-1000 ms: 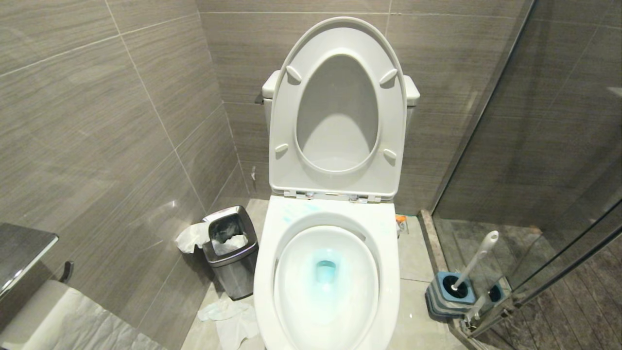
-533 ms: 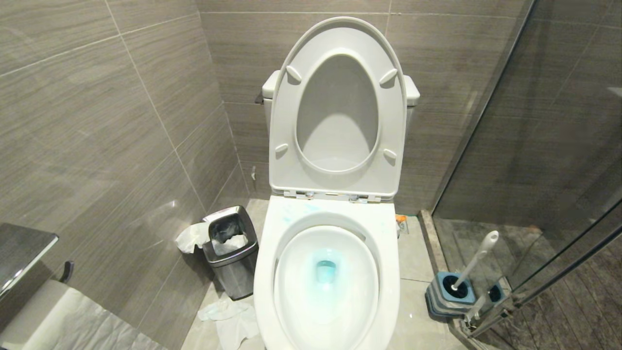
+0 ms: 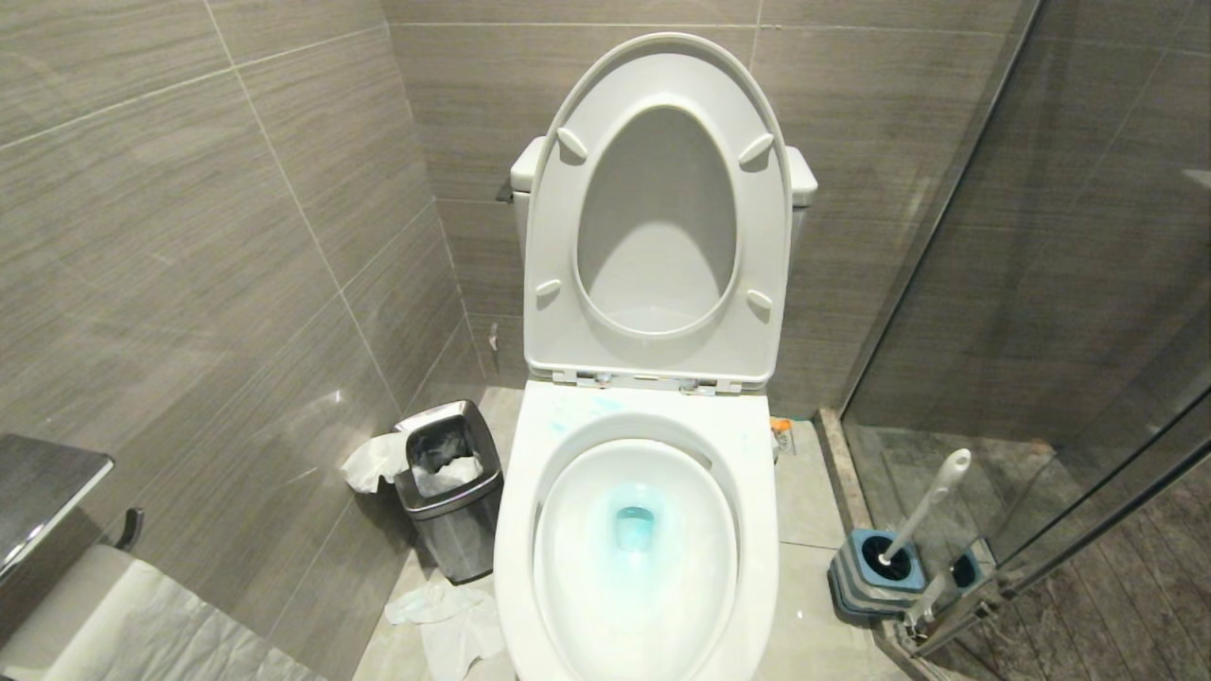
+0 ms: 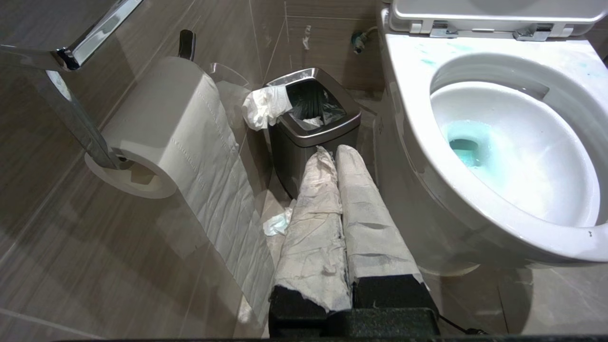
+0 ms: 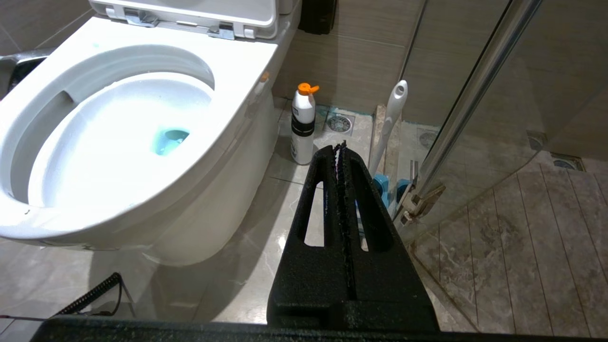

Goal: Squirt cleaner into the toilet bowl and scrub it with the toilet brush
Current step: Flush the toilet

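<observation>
head view: toilet bowl (image 3: 636, 558) centre, seat and lid up; cleaner (image 3: 632, 522) as turquoise tint in the water, faint teal smears on rim behind the opening; no arm in frame.
brush location: toilet brush (image 3: 922, 506) standing head-down in blue-grey holder (image 3: 875, 567) on floor, right of bowl, against glass shower door (image 3: 1069, 284); handle leaning up and away.
left hand: left hand (image 4: 334, 151), paper-wrapped fingers pressed together, pinching nothing; low beside bowl, aimed at steel bin (image 4: 311, 128).
right hand: right hand (image 5: 341, 145), black fingers pressed together, empty; low at right of bowl, aimed toward brush handle.
bottle: white bottle (image 5: 302, 126) with orange cap on floor just beside bowl base, likely the cleaner's.
stage guess: squirt looks done; scrub not started.
handling: likely light, stiff, smooth plastic handle, could slip or swivel; best grip upper-mid handle, below rounded tip; holder may lift along.
hidden: bristle head sunk in holder, not visible; bottle nearly blocked by bowl in head view; label unreadable; near rim of bowl cut off.
other: toilet roll (image 4: 156, 123) on left wall; tissue scraps (image 3: 449, 619) on floor.
</observation>
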Controlling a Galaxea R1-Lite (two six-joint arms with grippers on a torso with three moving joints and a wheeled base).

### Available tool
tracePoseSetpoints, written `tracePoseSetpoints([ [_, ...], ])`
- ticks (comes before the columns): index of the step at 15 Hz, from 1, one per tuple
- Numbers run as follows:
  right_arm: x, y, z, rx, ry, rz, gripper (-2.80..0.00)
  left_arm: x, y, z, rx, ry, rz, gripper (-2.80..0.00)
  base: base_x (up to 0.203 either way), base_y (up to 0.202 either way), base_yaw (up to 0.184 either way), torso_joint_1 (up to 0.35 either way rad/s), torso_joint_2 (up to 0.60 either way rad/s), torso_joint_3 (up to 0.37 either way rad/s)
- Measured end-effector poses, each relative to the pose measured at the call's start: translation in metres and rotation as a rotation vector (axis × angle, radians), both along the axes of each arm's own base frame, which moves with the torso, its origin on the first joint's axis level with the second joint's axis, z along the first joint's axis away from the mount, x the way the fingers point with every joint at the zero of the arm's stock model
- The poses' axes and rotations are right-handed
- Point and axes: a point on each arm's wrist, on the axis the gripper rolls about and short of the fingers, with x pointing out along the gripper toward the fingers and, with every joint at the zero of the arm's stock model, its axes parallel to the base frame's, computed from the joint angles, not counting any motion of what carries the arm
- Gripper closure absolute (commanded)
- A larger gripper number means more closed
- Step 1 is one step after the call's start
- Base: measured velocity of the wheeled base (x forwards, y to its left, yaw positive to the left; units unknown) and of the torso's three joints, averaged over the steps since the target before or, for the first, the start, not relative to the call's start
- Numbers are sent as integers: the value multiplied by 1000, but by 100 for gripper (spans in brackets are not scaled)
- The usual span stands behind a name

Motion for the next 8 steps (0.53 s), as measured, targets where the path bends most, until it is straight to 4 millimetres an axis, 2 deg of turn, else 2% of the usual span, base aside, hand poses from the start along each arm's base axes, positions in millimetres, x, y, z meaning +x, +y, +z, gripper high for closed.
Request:
tracePoseSetpoints([
  [5, 0, 0, 0, 0, 0, 0, 0, -1, -1, 3, 58, -16, -24, 0, 0, 0, 0, 0, 0, 0],
  [6, 0, 0, 0, 0, 0, 0, 0, -3, -1, 10, 76, -37, -51, 0, 0, 0, 0, 0, 0, 0],
  [8, 0, 0, 0, 1, 0, 0, 0, -11, -3, 41, 108, -109, -133, 0, 0, 0, 0, 0, 0, 0],
])
